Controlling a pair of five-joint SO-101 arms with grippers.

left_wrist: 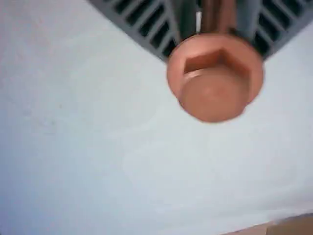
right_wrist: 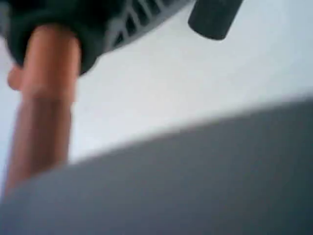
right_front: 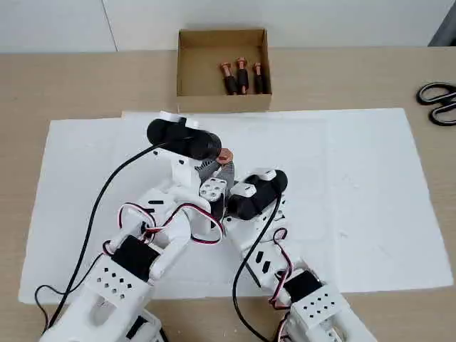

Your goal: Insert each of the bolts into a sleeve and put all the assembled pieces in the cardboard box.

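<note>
White paper underlies the left claw, angled inward, pinching a bolt.

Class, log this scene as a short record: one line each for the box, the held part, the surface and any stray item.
Box: brown cardboard box, holding three copper bolts in black sleeves
Held part: copper hex-head bolt, clamped in the left pincer
Surface: white paper sheet over a wooden table
Stray item: black-handled scissors on the bare table
</note>
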